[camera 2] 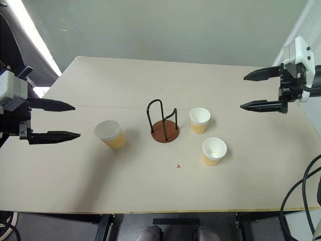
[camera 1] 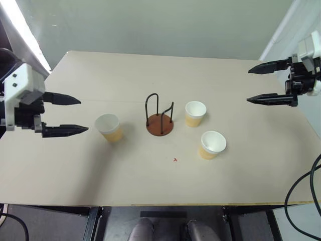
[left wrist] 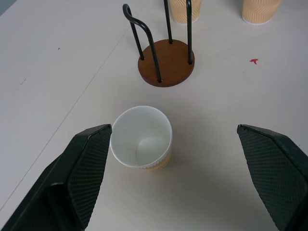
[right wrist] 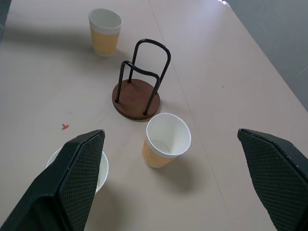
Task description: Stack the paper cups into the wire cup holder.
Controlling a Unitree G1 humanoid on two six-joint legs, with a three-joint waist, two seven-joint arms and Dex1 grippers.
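Left tool (camera 1: 69, 115) hovers, jaws wide, empty; nearest paper cup (camera 1: 109, 127) stands just ahead of it. Best move: straddle the ribbed wall mid-height, squeeze lightly since thin paper crushes. Beyond it the wire cup holder (camera 1: 159, 119), disc base, thin loops. Right tool (camera 1: 262, 84) also spread, empty, two more cups (camera 1: 212, 144) before it on the smooth counter (camera 1: 100, 170).
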